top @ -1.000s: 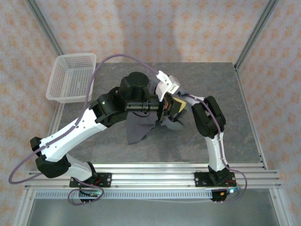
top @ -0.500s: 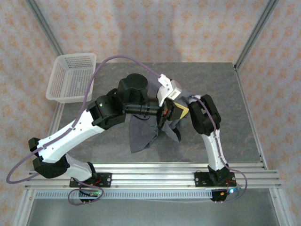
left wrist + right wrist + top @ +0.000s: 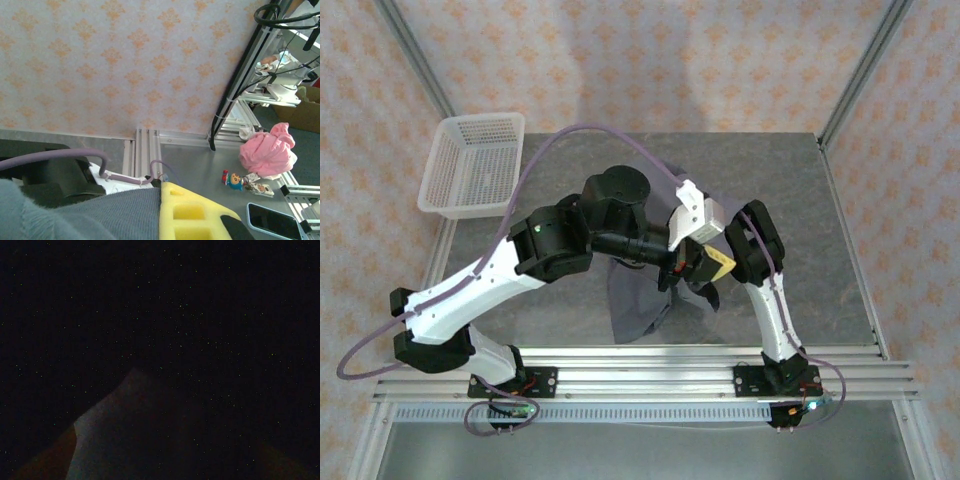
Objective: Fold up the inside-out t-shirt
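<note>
Inside-out t-shirt [image 3: 640, 300] hangs in a wrinkled bunch over the middle of the desk [image 3: 570, 170], toward its near edge and between my two arms. I cannot tell if its lowest edge touches the surface. I judge that the step in hand is the lifting and opening of the cloth, because nothing is laid flat and no fold is made yet. Going from left to right: one white mesh basket [image 3: 472, 165] stands at the far left corner, well apart from the shirt. Then comes my left tool [image 3: 700, 265], which is closed together on a pinch of the grey cloth, as its wrist view shows the fabric pressed beside the yellow pad [image 3: 192, 215]. Last is my right arm [image 3: 760, 250], just beside the bunch. My right tool is apart, though its wrist view is almost black. The next move calls, I think, for the right tool to take a second edge, so that the shirt can be spread out. In count: one basket, one t-shirt, two arms.
</note>
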Robot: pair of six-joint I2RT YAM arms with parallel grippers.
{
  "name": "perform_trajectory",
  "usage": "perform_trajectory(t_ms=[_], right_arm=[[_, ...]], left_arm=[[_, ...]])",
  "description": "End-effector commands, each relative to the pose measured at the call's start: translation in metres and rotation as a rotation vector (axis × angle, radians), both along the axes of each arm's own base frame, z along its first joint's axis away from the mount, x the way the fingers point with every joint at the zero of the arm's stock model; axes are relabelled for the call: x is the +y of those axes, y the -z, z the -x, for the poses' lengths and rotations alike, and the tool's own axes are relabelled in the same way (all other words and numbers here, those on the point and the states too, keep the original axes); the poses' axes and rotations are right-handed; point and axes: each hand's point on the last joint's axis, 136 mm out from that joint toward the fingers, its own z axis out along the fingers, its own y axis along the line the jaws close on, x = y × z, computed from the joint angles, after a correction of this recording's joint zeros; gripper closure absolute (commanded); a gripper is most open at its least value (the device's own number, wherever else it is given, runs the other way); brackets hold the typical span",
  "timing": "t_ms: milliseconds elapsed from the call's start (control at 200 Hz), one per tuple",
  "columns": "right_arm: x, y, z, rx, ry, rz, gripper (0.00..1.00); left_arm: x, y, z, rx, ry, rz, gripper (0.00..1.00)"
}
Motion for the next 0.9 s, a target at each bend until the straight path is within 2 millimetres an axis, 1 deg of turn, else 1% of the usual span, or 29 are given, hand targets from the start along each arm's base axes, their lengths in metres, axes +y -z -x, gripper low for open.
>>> perform_trajectory(t_ms=[0, 35, 115, 145, 225, 275, 300, 355, 395, 435, 475, 515, 585, 646, 716, 786, 801, 806, 831, 836, 851, 861, 891], right_arm=[[-0.028, 0.055, 0.025, 0.137, -0.024, 0.177, 0.11], [-0.029, 0.057, 0.026, 0.139, -0.031, 0.203, 0.12], [-0.030, 0.058, 0.029, 0.139, -0.068, 0.260, 0.20], [-0.029, 0.058, 0.030, 0.134, -0.089, 0.278, 0.29], [-0.032, 0.055, 0.031, 0.117, -0.116, 0.335, 0.64], [-0.033, 0.054, 0.032, 0.123, -0.118, 0.331, 0.79], [-0.033, 0.053, 0.032, 0.128, -0.117, 0.319, 0.84], [-0.029, 0.049, 0.034, 0.141, -0.113, 0.252, 0.90], [-0.025, 0.042, 0.035, 0.142, -0.104, 0.191, 0.94], [-0.021, 0.032, 0.037, 0.135, -0.104, 0.141, 0.98], [-0.016, 0.019, 0.040, 0.120, -0.115, 0.093, 1.00], [-0.011, 0.005, 0.046, 0.109, -0.134, 0.040, 1.00], [-0.004, -0.019, 0.062, 0.092, -0.169, -0.056, 1.00], [0.000, -0.041, 0.079, 0.074, -0.195, -0.144, 1.00], [0.004, -0.067, 0.101, 0.053, -0.234, -0.247, 1.00], [0.006, -0.092, 0.126, 0.042, -0.293, -0.339, 1.00], [0.008, -0.098, 0.131, 0.040, -0.312, -0.361, 1.00], [0.008, -0.100, 0.133, 0.040, -0.320, -0.368, 1.00], [0.009, -0.109, 0.144, 0.042, -0.350, -0.401, 1.00], [0.009, -0.114, 0.146, 0.035, -0.358, -0.411, 1.00], [0.010, -0.116, 0.151, 0.041, -0.373, -0.425, 1.00], [0.010, -0.123, 0.155, 0.035, -0.387, -0.441, 1.00], [0.010, -0.134, 0.167, 0.030, -0.422, -0.473, 1.00]], left_arm=[[0.004, -0.019, 0.028, -0.046, 0.105, 0.057, 1.00], [0.004, -0.020, 0.030, -0.053, 0.112, 0.055, 1.00], [0.005, -0.021, 0.033, -0.064, 0.115, 0.051, 1.00], [0.006, -0.021, 0.032, -0.068, 0.106, 0.050, 1.00], [0.010, -0.017, 0.023, -0.077, 0.042, 0.032, 1.00], [0.014, -0.013, 0.015, -0.086, -0.013, 0.017, 1.00], [0.017, -0.011, 0.009, -0.094, -0.051, 0.013, 1.00], [0.023, -0.007, -0.008, -0.107, -0.162, 0.006, 1.00], [0.032, -0.005, -0.027, -0.115, -0.281, 0.002, 1.00], [0.044, -0.002, -0.052, -0.113, -0.423, -0.007, 1.00], [0.061, 0.002, -0.082, -0.090, -0.573, -0.013, 1.00], [0.084, 0.008, -0.115, -0.048, -0.732, -0.020, 1.00], [0.135, 0.025, -0.170, 0.016, -1.000, -0.052, 1.00], [0.180, 0.042, -0.207, 0.055, -1.183, -0.084, 1.00], [0.226, 0.068, -0.243, 0.105, -1.349, -0.127, 1.00], [0.273, 0.103, -0.274, 0.201, -1.498, -0.166, 1.00], [0.284, 0.111, -0.279, 0.228, -1.532, -0.171, 1.00], [0.283, 0.114, -0.280, 0.237, -1.532, -0.175, 1.00], [0.300, 0.128, -0.288, 0.295, -1.583, -0.180, 1.00], [0.303, 0.131, -0.289, 0.306, -1.591, -0.182, 1.00], [0.313, 0.139, -0.293, 0.342, -1.614, -0.182, 1.00], [0.317, 0.144, -0.296, 0.362, -1.624, -0.186, 1.00], [0.333, 0.161, -0.303, 0.415, -1.663, -0.193, 1.00]])
